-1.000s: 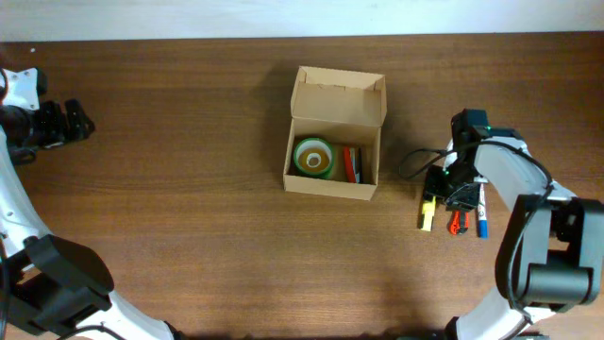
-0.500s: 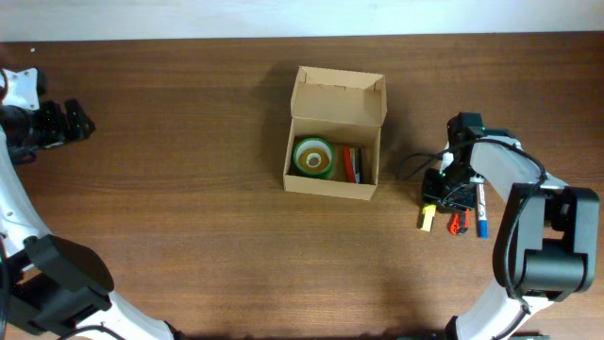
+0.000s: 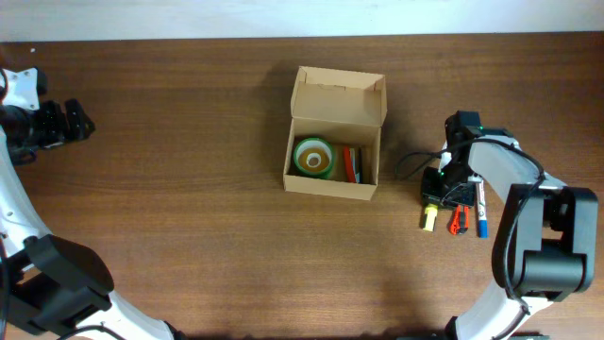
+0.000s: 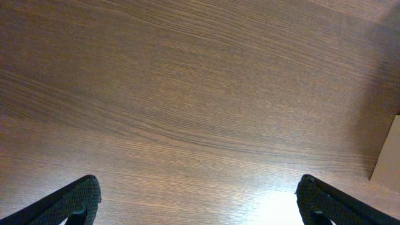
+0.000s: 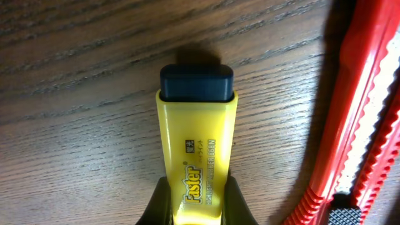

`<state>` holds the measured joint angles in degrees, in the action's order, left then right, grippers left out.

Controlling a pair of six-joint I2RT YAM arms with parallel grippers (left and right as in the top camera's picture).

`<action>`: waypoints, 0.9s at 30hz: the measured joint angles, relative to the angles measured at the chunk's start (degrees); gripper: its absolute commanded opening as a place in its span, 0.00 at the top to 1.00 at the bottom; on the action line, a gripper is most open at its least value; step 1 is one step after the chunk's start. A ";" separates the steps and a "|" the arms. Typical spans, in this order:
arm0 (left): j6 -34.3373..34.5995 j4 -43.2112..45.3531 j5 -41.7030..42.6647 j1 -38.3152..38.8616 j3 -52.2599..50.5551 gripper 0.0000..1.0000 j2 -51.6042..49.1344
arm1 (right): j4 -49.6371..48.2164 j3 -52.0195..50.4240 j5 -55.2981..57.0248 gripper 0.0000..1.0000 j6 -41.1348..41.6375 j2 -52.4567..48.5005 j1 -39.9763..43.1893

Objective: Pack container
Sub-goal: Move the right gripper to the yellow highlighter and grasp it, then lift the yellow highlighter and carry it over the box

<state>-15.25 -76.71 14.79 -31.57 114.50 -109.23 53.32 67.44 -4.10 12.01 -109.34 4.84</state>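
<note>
Risk: a mid-body grip, with a cutter close alongside

My right jaws are clenched on the yellow highlighter (image 5: 197,150). The pads (image 5: 159,203) pinch it near the middle, so the dark cap (image 5: 197,82) sticks out ahead of me and the other end behind. I judge this the weak point: even held near its middle, the pen may pivot or slide out when I lift and swing, and drop on the bench (image 3: 189,236) short of the box. Its plastic looks smooth, which does not help.

The red cutter (image 5: 350,119) lies just beside the highlighter, and in the overhead view a blue marker (image 3: 481,215) lies beyond it. If I rise crookedly, I could nudge the cutter and scatter things I probably have to pick up later.

The container (image 3: 330,184) sits open mid-bench, well apart from me on my left, its lid flap (image 3: 340,99) standing up at the far side. Inside are a green tape roll (image 3: 313,157) and some red and dark items (image 3: 351,164) beside it; I cannot tell what those are. Free room looks scant, so a long pen released flat may bridge the rim or rest on the roll and block the lid. Coming in low, I could also knock a wall and shift the light box.

My left jaws hang released, wide apart, over bare bench far off at the left edge, too distant to steady the container.
</note>
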 measured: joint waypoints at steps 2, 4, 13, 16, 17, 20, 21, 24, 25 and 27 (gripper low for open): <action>0.00 0.00 0.02 0.00 0.00 0.00 0.00 | 0.68 0.61 -0.90 0.96 0.04 -0.15 -0.04; 0.00 0.00 0.02 0.00 0.00 0.00 0.00 | 2.23 2.32 -2.23 0.96 0.00 -0.59 -0.13; 0.00 0.00 0.02 0.00 0.00 0.00 0.00 | 14.19 23.76 -4.66 0.96 0.02 -1.07 -0.59; 0.00 0.00 0.02 0.00 0.00 0.00 0.00 | 17.38 32.48 -4.87 0.96 0.00 -1.09 -1.55; 0.00 0.00 0.02 0.00 0.00 0.00 0.00 | 18.32 35.28 -4.87 0.96 0.00 -1.09 -2.12; 0.00 0.00 0.02 0.00 0.00 0.00 0.00 | 20.65 43.19 -4.83 0.96 0.07 -1.09 -4.98; 0.00 0.00 0.02 0.00 0.00 0.00 0.00 | 21.09 45.44 -4.81 0.96 0.22 -1.09 -6.27; 0.00 0.00 0.00 0.00 0.00 0.00 0.00 | 21.90 50.10 -4.44 0.96 1.25 -1.09 -10.88; 0.00 0.00 0.00 0.00 0.00 0.00 0.00 | 21.92 50.82 -4.24 0.96 1.68 -1.09 -12.37; 0.00 0.00 0.02 0.00 0.00 0.00 0.00 | 21.94 51.45 -3.85 0.96 2.93 -1.09 -15.82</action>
<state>-15.25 -76.71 14.81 -31.57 114.50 -109.23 75.26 118.89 -7.94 14.94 -110.43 -10.98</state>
